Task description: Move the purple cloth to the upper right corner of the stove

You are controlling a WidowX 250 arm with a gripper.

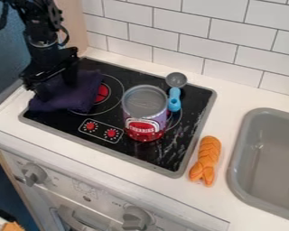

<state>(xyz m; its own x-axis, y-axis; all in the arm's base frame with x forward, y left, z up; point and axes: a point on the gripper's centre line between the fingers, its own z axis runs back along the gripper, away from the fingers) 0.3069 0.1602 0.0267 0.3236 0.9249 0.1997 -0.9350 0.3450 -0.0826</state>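
1. Nearest us, an orange piece (13,226) is poking in at the lower left corner.
2. Just beyond, grey knobs (136,218) are jutting from the pale oven front (90,191).
3. On the white counter (171,200), to the right of the stove, we are noting an orange braided loaf (207,160), lying lengthwise between stove and sink (264,158).
4. On the black stove (132,152), two red dials (111,133) are sitting near the front edge.
5. Behind and to the right of them, a can (144,113) is standing upright, partly covering the right burner.
6. The purple cloth (79,94) is lying rumpled on the stove's left side, spilling over the left edge and partly covering the left burner. We are finding it well apart from the upper right corner.
7. The gripper (58,85) is hanging down at the cloth, dark against dark; we are not managing to tell how its jaws are standing.
8. Just beside the can, toward the back right, a spoon (174,98) is lying, its blue handle pointing toward us and its grey bowl toward the wall.
9. Farthest off, white tiles (182,38) are lining the wall.
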